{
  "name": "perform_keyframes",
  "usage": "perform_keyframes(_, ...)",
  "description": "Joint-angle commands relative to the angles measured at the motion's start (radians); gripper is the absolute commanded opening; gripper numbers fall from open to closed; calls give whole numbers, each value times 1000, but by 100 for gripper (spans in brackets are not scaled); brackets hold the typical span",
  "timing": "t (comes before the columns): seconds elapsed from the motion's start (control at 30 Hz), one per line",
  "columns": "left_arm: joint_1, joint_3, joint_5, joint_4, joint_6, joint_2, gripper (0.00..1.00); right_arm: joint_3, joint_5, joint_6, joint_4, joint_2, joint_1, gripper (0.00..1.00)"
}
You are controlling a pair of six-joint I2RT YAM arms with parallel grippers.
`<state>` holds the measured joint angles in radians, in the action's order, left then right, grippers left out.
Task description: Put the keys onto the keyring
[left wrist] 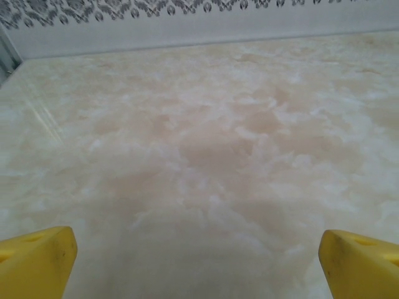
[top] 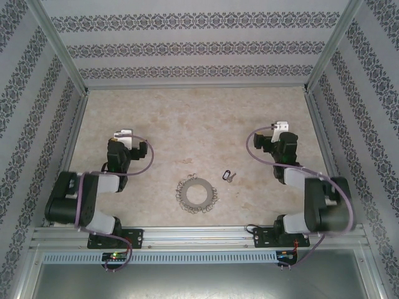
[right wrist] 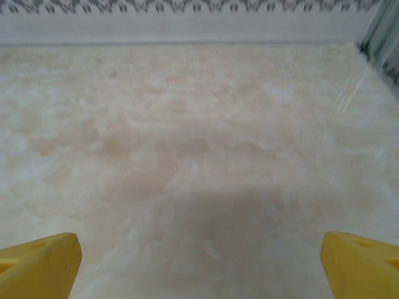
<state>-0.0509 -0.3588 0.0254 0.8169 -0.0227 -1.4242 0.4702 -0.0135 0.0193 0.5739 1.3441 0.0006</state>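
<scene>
Top external view: the keyring (top: pixel 186 193), a flat grey ring fringed with small wire loops, is lying flat on the marbled tabletop (top: pixel 187 118) near its near edge, roughly midway between the two arm bases. The key (top: pixel 229 175), a short silver piece with a dark oval head, is resting just beside the ring on its right and slightly farther from the bases. It is not touching the ring.

The left hand (top: pixel 123 134) is hovering well to the left of both items and farther up the tabletop. The right hand (top: pixel 282 128) is doing likewise on the right. The key is lying nearer the right hand than the left, though well apart from either.

Wrist views: the left hand (left wrist: pixel 199 265) is showing its yellow fingertips (left wrist: pixel 37 261) at opposite lower corners, spread wide and gripping nothing, with bare tabletop between them. The right hand (right wrist: pixel 199 265) is presenting the same picture, its fingertips (right wrist: pixel 358 261) standing fully apart and empty, pointing toward the patterned far wall (right wrist: pixel 187 6).
</scene>
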Motion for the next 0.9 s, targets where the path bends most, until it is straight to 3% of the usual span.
perform_keyframes(0.0,-15,-115,30,-292,42,140,100,86,72,-25,-240,-173,48,98)
perform_keyframes(0.1,-46,-186,3,-440,143,190,100,157,96,135,-491,-267,77,98)
perform_keyframes(0.2,-60,-255,-140,-597,328,235,100,185,-1,231,-674,-323,131,98)
perform_keyframes(0.27,-68,-291,-276,-680,466,250,100,174,-27,266,-757,-366,206,98)
perform_keyframes(0.33,-81,-299,-452,-707,524,269,100,175,-35,290,-863,-406,314,98)
perform_keyframes(0.43,-109,-247,-580,-676,615,347,100,199,-63,332,-1019,-438,461,98)
perform_keyframes(0.5,-146,-220,-615,-699,637,388,100,209,-93,372,-1092,-455,529,98)
perform_keyframes(0.6,-217,-241,-656,-817,560,397,100,211,-162,410,-1134,-464,593,98)
perform_keyframes(0.7,-291,-290,-591,-953,469,378,100,220,-219,415,-1146,-423,638,96)
perform_keyframes(0.8,-325,-280,-595,-920,478,352,96,274,-234,368,-1181,-312,680,91)
perform_keyframes(0.87,-336,-253,-605,-856,496,349,93,319,-233,322,-1203,-225,696,81)
